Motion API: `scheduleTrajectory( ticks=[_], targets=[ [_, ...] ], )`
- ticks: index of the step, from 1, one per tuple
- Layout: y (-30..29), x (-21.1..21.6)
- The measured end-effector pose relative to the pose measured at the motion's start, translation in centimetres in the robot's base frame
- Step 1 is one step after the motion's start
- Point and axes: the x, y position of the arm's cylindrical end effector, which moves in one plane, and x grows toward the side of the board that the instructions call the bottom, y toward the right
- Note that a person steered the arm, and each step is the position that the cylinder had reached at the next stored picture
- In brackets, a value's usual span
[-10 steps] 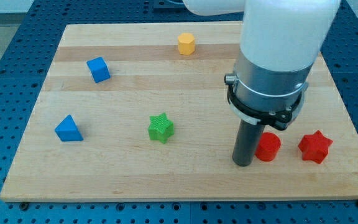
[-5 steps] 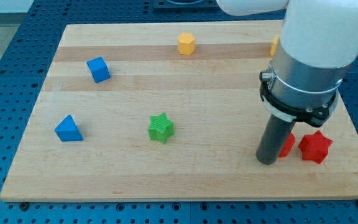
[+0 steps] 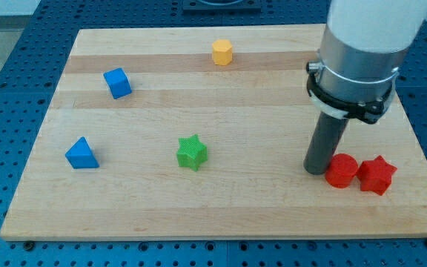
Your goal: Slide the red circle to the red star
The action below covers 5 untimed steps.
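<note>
The red circle [image 3: 341, 170] lies near the board's lower right, its right side touching the red star [image 3: 376, 175]. My tip [image 3: 316, 170] stands on the board just left of the red circle, touching or almost touching it. The rod rises from there into the grey and white arm at the view's top right.
A green star [image 3: 191, 152] sits at the board's middle. A blue triangle [image 3: 81, 153] lies at the left, a blue cube [image 3: 117, 83] at the upper left, a yellow hexagon [image 3: 222, 53] at the top. The board's right edge [image 3: 414, 141] is close to the red star.
The red circle has slid right until it meets the red star. My tip moved right with it, then drew back slightly up and left.
</note>
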Motion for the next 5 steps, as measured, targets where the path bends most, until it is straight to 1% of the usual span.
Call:
scheduleTrajectory(
  ticks=[4, 5],
  targets=[
    [1.3, 0.1],
    [0.6, -0.1]
  ],
)
